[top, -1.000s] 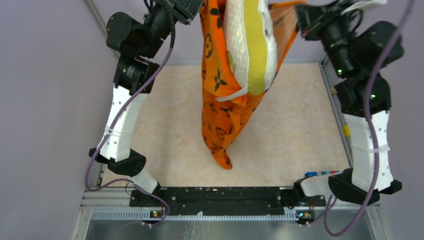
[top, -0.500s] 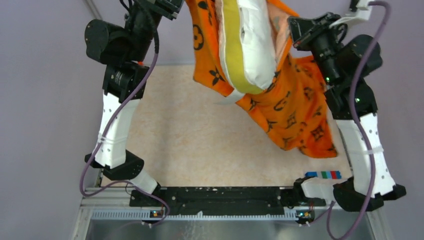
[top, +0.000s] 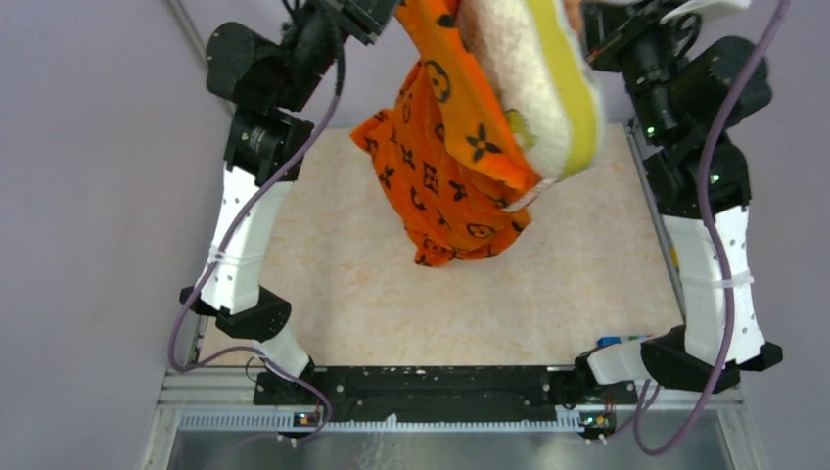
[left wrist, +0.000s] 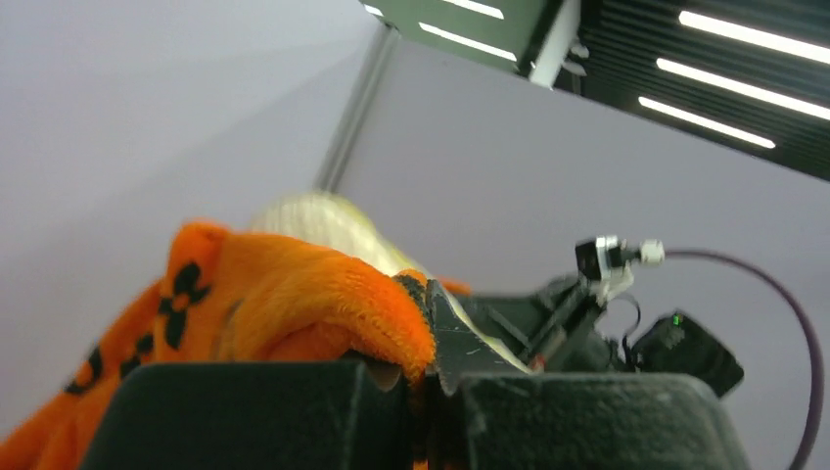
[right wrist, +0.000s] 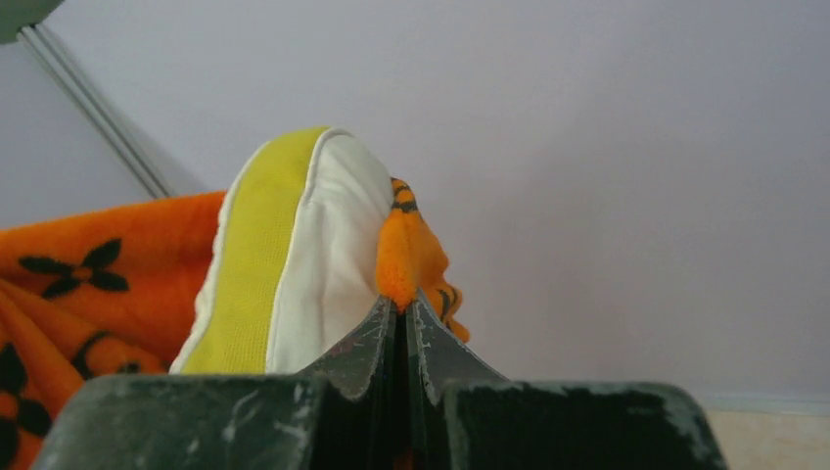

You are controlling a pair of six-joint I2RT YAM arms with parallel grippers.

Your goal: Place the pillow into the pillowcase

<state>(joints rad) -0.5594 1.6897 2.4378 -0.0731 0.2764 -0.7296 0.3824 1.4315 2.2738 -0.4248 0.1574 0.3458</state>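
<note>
In the right wrist view, at the bottom centre, the right gripper (right wrist: 401, 318) has its jaws pressed together on a thin fold of the floppy orange pillowcase printed with black flower and monogram motifs (right wrist: 409, 257). The soft white pillow with the yellow trim along its edge (right wrist: 294, 264) stands just beside that fold, touching it. In the left wrist view, low in the middle, the left gripper (left wrist: 423, 338) likewise pinches a thick orange hem. A pale hump of the pillow rises behind the hem, and the right arm's wrist shows farther off at the right.

From the top camera, the beige table (top: 587, 284) lies in the lower and middle frame. Above it the pillowcase hangs in a crumpled bunch at the centre. I cannot tell whether its lowest folds touch the surface. At the upper right the pillow leans toward the right arm. Much of its quilted face and yellow edge is bare, with orange cloth along its left side only.

As I judge it, the main risk is the pillow tipping out. It leans rightward with little fabric around it, so a shake or a widening of the mouth could roll it over the edge and drop it on the table. The two pinches are narrow, and the combined weight could drag the hem out of either set of jaws. The sack below is folded on itself, so the pillow may jam at the mouth instead of sliding down.
</note>
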